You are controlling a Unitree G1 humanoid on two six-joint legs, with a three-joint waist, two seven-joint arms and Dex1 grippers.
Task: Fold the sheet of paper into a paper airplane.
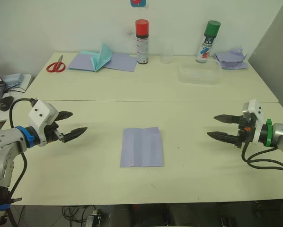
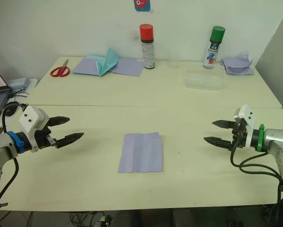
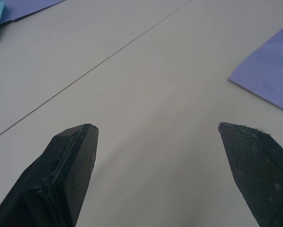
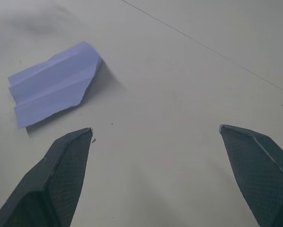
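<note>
Sheet of paper (image 1: 142,147): lies flat on the near table (image 1: 84,179), midway between the two grippers, lengthwise creases showing; all four edges free, bare tabletop on every side.
Left gripper (image 1: 70,125): hovers over the table well to the sheet's left, jaws spread wide, holding nothing.
Right gripper (image 1: 220,126): hovers well to the sheet's right, jaws likewise wide apart and empty.
Table seam (image 1: 155,100): runs side to side beyond the sheet.
Far table: red scissors (image 1: 56,65), lavender sheets with a teal paper shape (image 1: 101,57), two spray cans (image 1: 142,41) (image 1: 208,41), clear container (image 1: 200,73), crumpled lavender paper (image 1: 231,59), all well away from the sheet.
</note>
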